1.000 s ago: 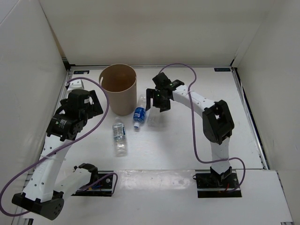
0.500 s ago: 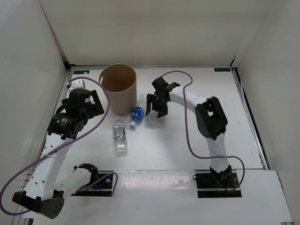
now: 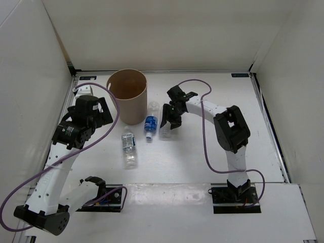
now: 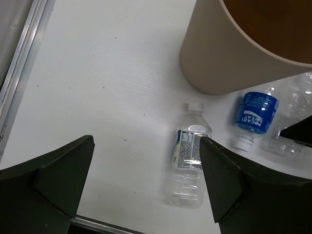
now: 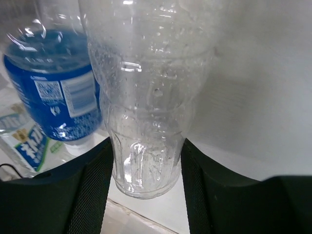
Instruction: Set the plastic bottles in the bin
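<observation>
The plain bottle (image 5: 146, 97), clear and without a label, sits just right of centre in the overhead view. The right end effector (image 3: 168, 120) has closed on it. In the right wrist view its two dark fingers (image 5: 92, 190) press against opposite sides of the ribbed body, with the bottle's base away from the camera. The bottle is low over the white worktop (image 3: 202, 152). I cannot tell whether it rests there or has been raised a little.

Just to its left in the overhead view lies the blue-labelled bottle (image 3: 150, 123). It is on its side, with its white cap pointing toward the bottom of the frame and its clear base near the foot of the bin. Whether it touches the plain bottle I cannot tell.

Farther toward the lower left, the small-labelled bottle (image 3: 129, 147) also lies on its side. Its cap is turned up the frame toward the bin, and it lies apart from both the bin and the blue-labelled bottle.

The bin (image 3: 132, 109), a tan cylinder with an open mouth, stands upright at the upper left of centre, above all three bottles in the frame.

The left end effector (image 4: 146, 144) hangs at the left of the overhead view, beside the bin. Its fingers are spread wide with nothing between them, and its wrist camera looks down on the small-labelled bottle and the bin's wall.
</observation>
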